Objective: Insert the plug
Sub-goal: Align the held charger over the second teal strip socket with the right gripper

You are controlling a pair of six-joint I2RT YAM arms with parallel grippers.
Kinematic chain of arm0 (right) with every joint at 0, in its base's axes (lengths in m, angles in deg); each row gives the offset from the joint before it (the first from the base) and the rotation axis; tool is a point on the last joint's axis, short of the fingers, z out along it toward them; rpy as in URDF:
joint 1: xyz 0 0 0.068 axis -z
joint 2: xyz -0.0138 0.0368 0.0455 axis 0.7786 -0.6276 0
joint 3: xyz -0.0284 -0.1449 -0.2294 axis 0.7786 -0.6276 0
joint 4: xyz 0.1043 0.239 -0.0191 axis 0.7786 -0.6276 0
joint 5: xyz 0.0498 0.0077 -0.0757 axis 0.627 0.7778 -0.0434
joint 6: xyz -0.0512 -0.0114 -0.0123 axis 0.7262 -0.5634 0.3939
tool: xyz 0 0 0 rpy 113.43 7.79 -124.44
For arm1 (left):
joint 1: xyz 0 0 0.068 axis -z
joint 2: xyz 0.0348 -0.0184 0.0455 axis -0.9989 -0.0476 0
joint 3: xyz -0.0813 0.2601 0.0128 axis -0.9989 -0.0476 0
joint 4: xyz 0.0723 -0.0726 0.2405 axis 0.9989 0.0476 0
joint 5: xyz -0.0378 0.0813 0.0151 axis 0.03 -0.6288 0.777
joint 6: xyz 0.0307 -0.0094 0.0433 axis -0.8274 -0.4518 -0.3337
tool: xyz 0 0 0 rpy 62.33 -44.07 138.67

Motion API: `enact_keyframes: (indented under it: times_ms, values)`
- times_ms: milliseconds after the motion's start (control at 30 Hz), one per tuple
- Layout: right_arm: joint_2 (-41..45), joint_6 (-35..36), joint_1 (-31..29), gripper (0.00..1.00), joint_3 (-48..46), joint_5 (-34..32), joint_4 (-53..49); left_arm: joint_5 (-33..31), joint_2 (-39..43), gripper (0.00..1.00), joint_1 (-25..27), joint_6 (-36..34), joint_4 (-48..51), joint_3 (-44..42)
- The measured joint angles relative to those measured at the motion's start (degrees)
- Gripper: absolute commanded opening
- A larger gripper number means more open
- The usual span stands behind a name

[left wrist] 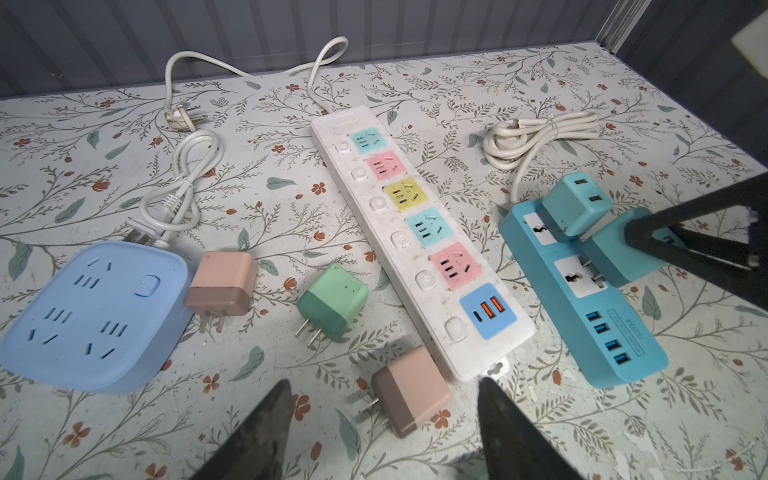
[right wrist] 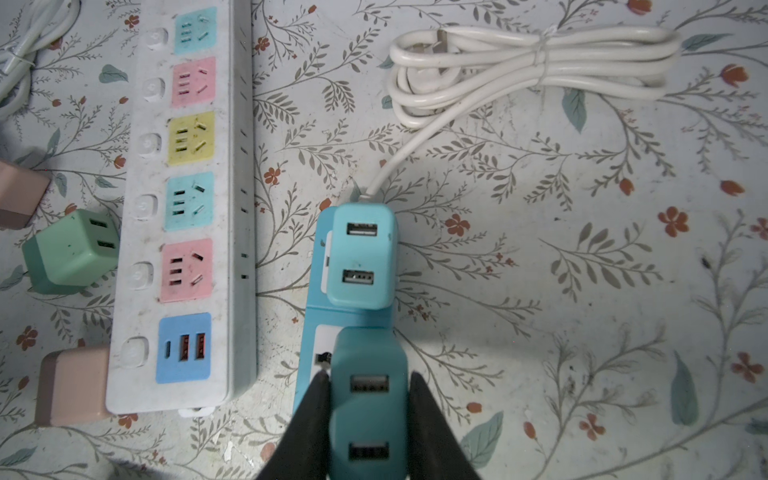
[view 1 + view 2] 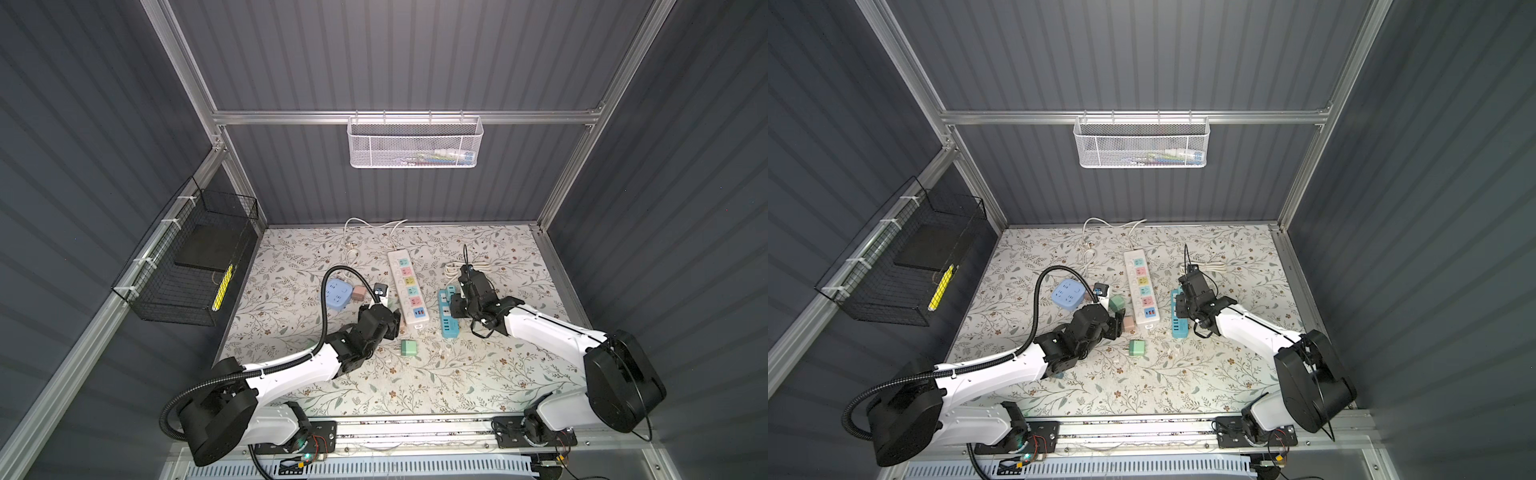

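Note:
My right gripper (image 2: pixel 368 376) is shut on a teal plug (image 2: pixel 368 415), holding it over the second socket of the teal power strip (image 1: pixel 582 291). In the left wrist view a short stretch of its prongs shows between the plug (image 1: pixel 611 249) and the socket face. Another teal plug (image 2: pixel 360 257) sits in the strip's first socket. My left gripper (image 1: pixel 384 381) is open, hovering above a pink plug (image 1: pixel 409 390) that lies on the table by the near end of the white power strip (image 1: pixel 419 241).
A green plug (image 1: pixel 332 301), a second pink plug (image 1: pixel 220 282) and a blue square socket block (image 1: pixel 91 316) lie left of the white strip. Another green plug (image 3: pixel 409 347) lies nearer the front. A coiled white cord (image 2: pixel 532 70) lies behind the teal strip.

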Motion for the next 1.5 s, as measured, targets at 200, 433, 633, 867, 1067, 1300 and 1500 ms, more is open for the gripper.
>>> enact_keyframes:
  times_ms: [200,433,633,867,1067,1300,1500]
  values:
    - [-0.2,-0.4,-0.6,0.22,0.2,-0.9,-0.2,0.0,0.0,0.7,0.0,0.0,0.0,0.0]
    - [-3.9,-1.3,-3.8,0.22,3.2,-7.0,-2.8,0.0,0.0,0.71,0.0,-0.3,0.1,0.0]
    - [-4.2,-3.4,-4.4,0.22,3.2,-8.8,-2.7,0.0,0.0,0.71,0.0,-0.4,0.2,0.0]
    - [-5.4,-4.5,-5.8,0.21,3.2,-11.2,-2.2,-0.4,0.0,0.72,0.0,-0.5,0.2,0.0]
    - [-6.4,-4.6,-6.4,0.21,3.0,-12.3,-1.3,-0.5,0.0,0.72,-0.1,-0.5,0.2,0.0]
    - [-6.6,-5.2,-6.4,0.23,1.8,-12.5,2.4,-0.5,0.0,0.72,-0.1,-0.4,0.2,0.0]
    - [-6.2,-5.1,-6.1,0.38,2.3,-10.8,1.2,-0.4,0.0,0.73,-0.1,-0.4,0.2,0.0]
